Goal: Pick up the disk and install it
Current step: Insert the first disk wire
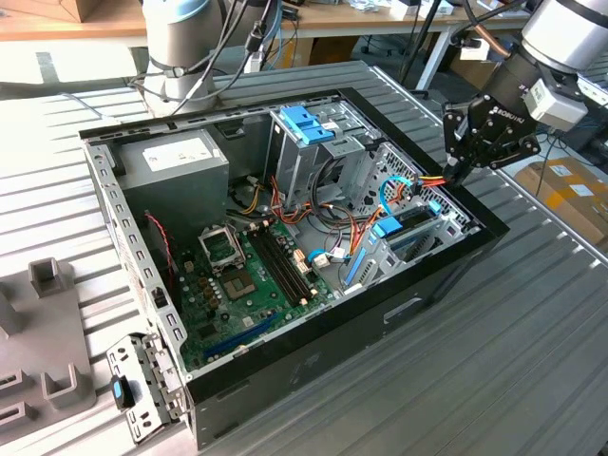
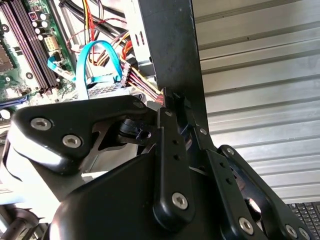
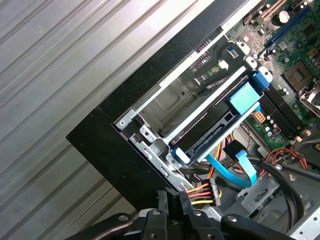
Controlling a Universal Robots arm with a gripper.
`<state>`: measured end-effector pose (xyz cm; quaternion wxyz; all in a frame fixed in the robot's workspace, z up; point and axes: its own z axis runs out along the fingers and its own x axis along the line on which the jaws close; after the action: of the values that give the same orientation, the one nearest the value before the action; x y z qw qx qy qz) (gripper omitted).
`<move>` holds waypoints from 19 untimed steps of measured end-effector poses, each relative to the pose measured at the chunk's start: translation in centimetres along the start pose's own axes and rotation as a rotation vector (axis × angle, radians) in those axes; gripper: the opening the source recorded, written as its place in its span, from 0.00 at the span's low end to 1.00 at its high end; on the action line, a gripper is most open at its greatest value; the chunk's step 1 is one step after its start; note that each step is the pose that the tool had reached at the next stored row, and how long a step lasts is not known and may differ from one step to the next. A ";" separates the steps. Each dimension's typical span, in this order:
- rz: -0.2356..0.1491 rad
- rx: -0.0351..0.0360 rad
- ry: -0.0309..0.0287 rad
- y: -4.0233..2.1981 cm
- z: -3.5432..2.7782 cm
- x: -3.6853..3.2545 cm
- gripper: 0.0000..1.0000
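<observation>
The disk (image 3: 210, 131) sits slotted edge-on in the drive bay at the corner of the open computer case (image 1: 380, 313), with blue rails along its sides and a blue tab (image 3: 245, 97) at its end. In the exterior view the disk (image 1: 404, 233) lies low at the case's right end. My gripper (image 1: 461, 171) hovers just above that corner, shut on a power cable (image 3: 197, 192) of red, yellow and black wires, close behind its black connector (image 3: 214, 189). The second wrist view shows the gripper (image 2: 172, 102) pinching the power cable (image 2: 145, 87) beside the case wall. A blue data cable (image 3: 245, 167) hangs by the disk's end.
The case holds a green motherboard (image 1: 237, 275), a grey power supply box (image 1: 176, 161) and a metal drive cage topped by a bare blue bracket (image 1: 306, 123). Grey fixtures (image 1: 47, 323) stand at the exterior view's left. The arm's base (image 1: 180, 47) is behind the case.
</observation>
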<state>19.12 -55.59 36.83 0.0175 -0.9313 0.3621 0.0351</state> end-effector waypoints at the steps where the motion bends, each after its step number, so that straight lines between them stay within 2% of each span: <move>1: 0.000 -0.0001 0.0001 0.00 -0.13 -0.01 0.21; 19: 0.000 0.0011 -0.0009 0.14 -0.30 -0.13 0.20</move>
<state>18.95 -55.62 37.14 0.0182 -0.9313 0.3621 0.0354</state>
